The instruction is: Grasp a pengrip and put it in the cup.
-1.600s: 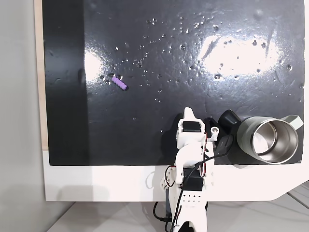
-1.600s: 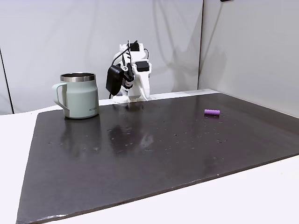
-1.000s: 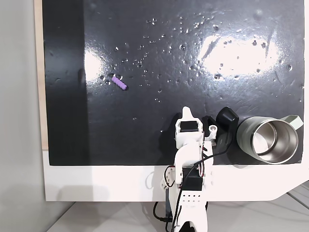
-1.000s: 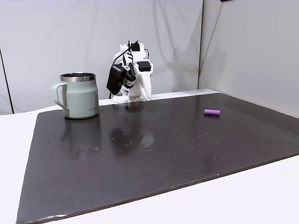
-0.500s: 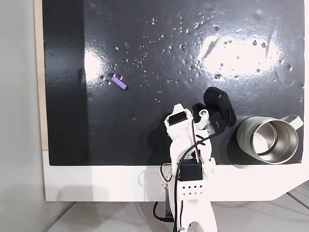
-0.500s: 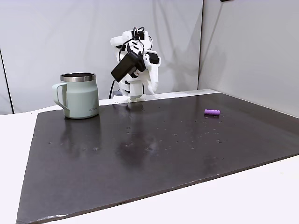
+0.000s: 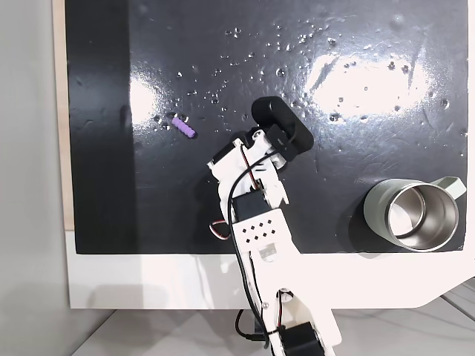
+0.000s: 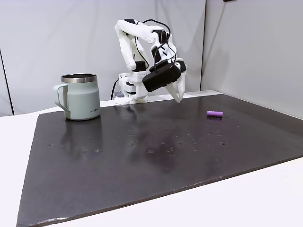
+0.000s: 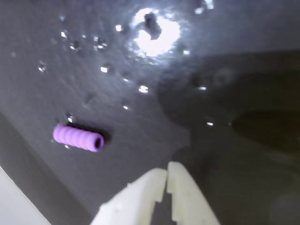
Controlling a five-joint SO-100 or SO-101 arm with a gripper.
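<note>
The pengrip (image 7: 183, 127) is a small purple ribbed tube lying on the black mat, left of centre in a fixed view; it also lies far right (image 8: 215, 113) in the side view. In the wrist view the pengrip (image 9: 78, 138) is left of and beyond my white fingertips. My gripper (image 9: 165, 171) is shut with nothing between its fingers. It hovers over the mat (image 7: 225, 156), right of and nearer than the pengrip, pointing down (image 8: 180, 98). The cup (image 7: 413, 215), a steel mug with a grey-green wall, stands upright at the mat's near right corner and at the left (image 8: 79, 97) of the side view.
The black mat (image 7: 371, 133) carries scattered glossy specks and bright glare patches. A white table border (image 7: 148, 282) runs along the mat's near edge, where the arm's base stands. Grey walls rise behind the table in the side view.
The arm has swung away from the cup and stretched out over the mat towards the pengrip. The pengrip and the cup have not moved.
</note>
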